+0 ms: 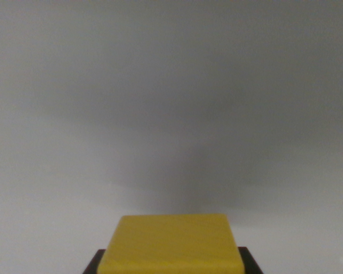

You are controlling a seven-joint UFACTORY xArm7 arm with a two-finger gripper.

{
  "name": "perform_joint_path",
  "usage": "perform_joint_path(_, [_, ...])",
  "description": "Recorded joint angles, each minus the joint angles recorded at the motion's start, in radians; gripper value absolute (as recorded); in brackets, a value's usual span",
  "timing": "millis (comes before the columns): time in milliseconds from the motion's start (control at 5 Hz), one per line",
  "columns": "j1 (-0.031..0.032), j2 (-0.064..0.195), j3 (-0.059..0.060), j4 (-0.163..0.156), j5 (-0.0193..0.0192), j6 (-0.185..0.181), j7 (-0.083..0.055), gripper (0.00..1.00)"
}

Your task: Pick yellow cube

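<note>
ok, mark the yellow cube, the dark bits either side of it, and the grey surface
yellow cube (170, 242): wrist view, middle of its top face.
dark bits (95, 264): wrist view, on the one at the cube's lower left corner; possibly the claw, cannot tell.
grey surface (171, 103): wrist view, bare area above the cube.

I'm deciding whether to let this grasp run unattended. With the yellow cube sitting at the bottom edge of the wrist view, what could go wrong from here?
1. The cube is cut off by the frame's bottom edge, so how deeply it sits between the fingers cannot be judged; a shallow grip could slip.
2. Only dark slivers show on either side of the cube, probably finger parts. Contact is unconfirmed, so lifting now might leave it behind.
3. The surface is plain grey and blurred, giving little cue of height.
</note>
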Motion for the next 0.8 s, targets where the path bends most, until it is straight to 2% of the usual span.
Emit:
perform_joint_path(200, [-0.0006,-0.012,0.001,0.025,0.0014,0.037,0.0,1.0])
perform_joint_path(400, [-0.0006,-0.012,0.001,0.025,0.0014,0.037,0.0,1.0])
perform_joint_path(600, [-0.0012,-0.025,0.001,0.052,0.0028,0.077,0.0,1.0])
perform_joint_path(800, [-0.0012,-0.025,0.001,0.052,0.0028,0.077,0.0,1.0])
